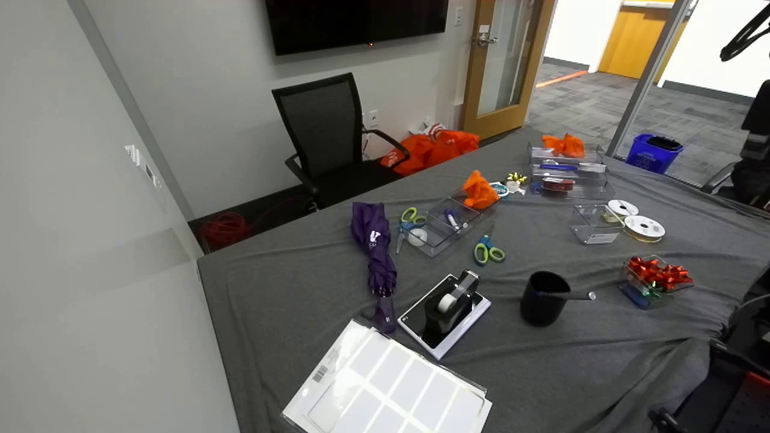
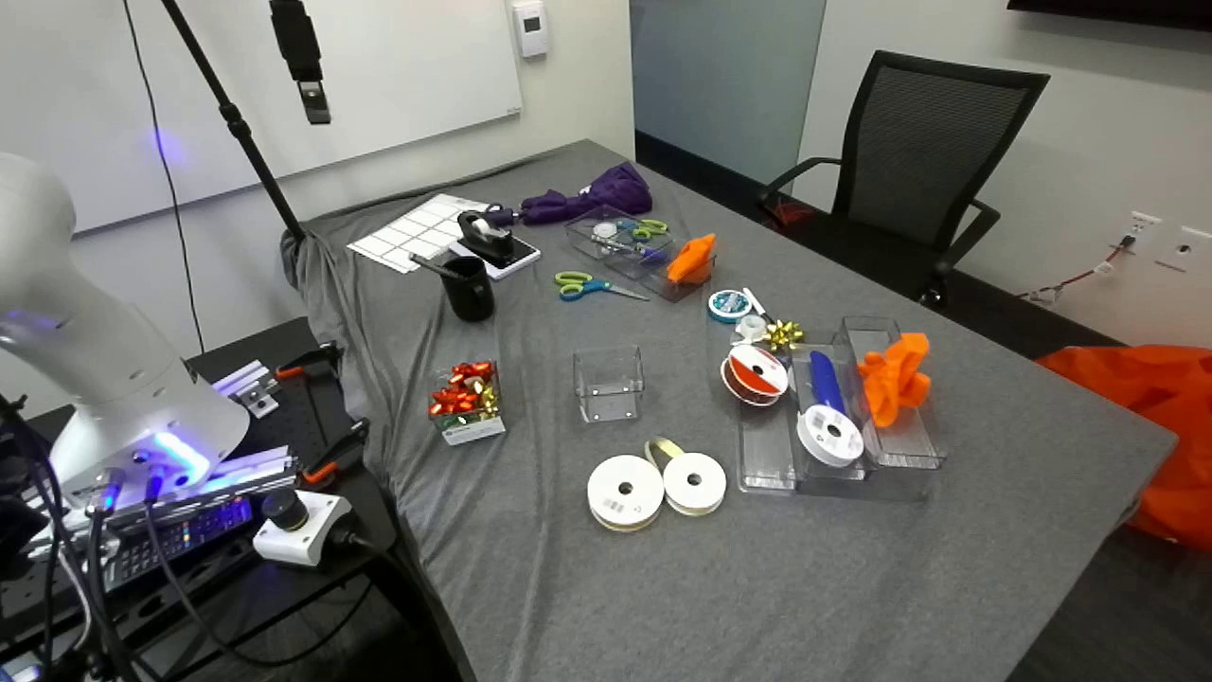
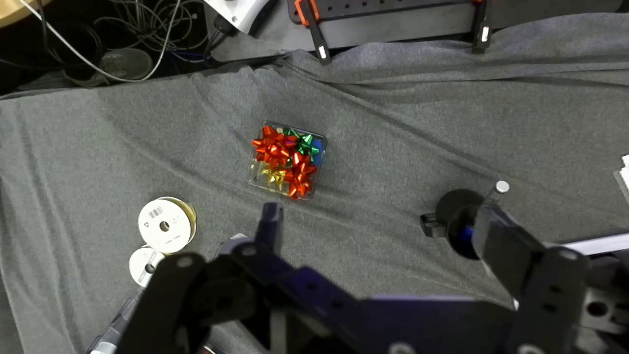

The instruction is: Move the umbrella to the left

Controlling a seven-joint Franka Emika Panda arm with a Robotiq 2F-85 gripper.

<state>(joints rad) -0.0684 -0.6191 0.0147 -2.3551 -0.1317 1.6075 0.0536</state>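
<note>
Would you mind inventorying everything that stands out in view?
Cloth: 1, grey, underneath
Umbrella: 1, purple, on cloth
Paper: count unclear, white, on cloth
Flat box: 1, black-and-white, near paper
Tape dispenser: 1, black, on flat box
Mug: 1, black, near flat box
Clear containers: several, transparent, on cloth
Scissors: 2, green-and-blue, near containers
Orange bundles: 2, orange, in containers
Ribbon spools: at least 3, white-sided, among containers
Bows: several, red, green, gold, mostly in one container
Bag-like fabric: count unclear, orange, beyond cloth
Chair: at least 1, black, beyond cloth
Screen: 1, black, on wall
Bin: 1, blue, beyond cloth
Robot arm: 1, white, beside cloth
Gripper: 1, black, above cloth, open
</note>
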